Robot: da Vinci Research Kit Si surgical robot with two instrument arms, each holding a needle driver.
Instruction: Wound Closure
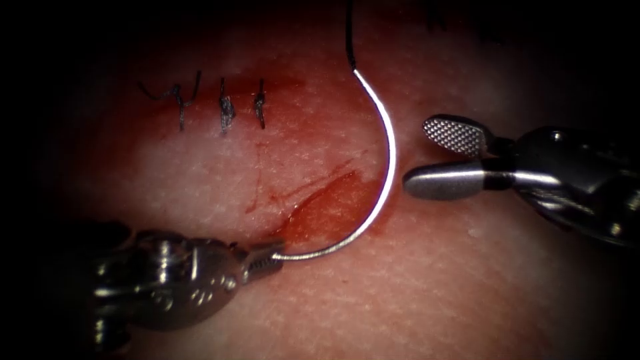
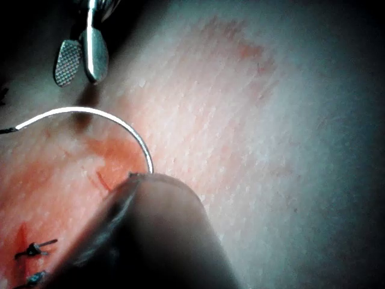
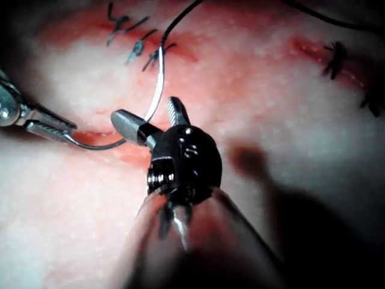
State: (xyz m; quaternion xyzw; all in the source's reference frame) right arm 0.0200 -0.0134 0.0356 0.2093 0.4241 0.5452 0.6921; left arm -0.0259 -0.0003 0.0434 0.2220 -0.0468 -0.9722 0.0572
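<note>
Curving through the centre of the endoscope frame, the needle (image 1: 385, 175) lies free above the tissue (image 1: 467, 293), over the red fluid (image 1: 330, 207) in the open cut. The left tool (image 1: 267, 259), at lower left, has its jaws closed on the needle's pointed end. The thread (image 1: 348, 33) leaves its other end at the top. The right tool (image 1: 440, 157), at right, stands wide open just beside the curve, holding nothing. The needle seems thin, stiff and slippery; a hold on the mid-curve looks safest. Three stitches (image 1: 223, 107) sit upper left.
</note>
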